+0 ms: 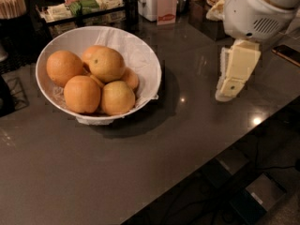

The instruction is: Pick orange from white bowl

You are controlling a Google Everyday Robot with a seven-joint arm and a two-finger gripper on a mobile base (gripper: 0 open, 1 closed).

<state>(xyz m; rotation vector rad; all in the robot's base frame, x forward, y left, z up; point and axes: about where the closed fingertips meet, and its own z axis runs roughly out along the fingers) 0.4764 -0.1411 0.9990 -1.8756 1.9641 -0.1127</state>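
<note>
Oranges [82, 94]: six counted, piled in one white bowl [140, 41] at left of worktop [140, 172], on white paper [136, 55] lining. Four in plain sight, two more (one right rear, low against the paper, one left rear) half hidden behind the others. Round, so no long axis to speak of; stem dimple on topmost orange [107, 63] facing up and left. One hand [226, 92] hanging over worktop at right, pointing down, well apart from bowl; open.
</note>
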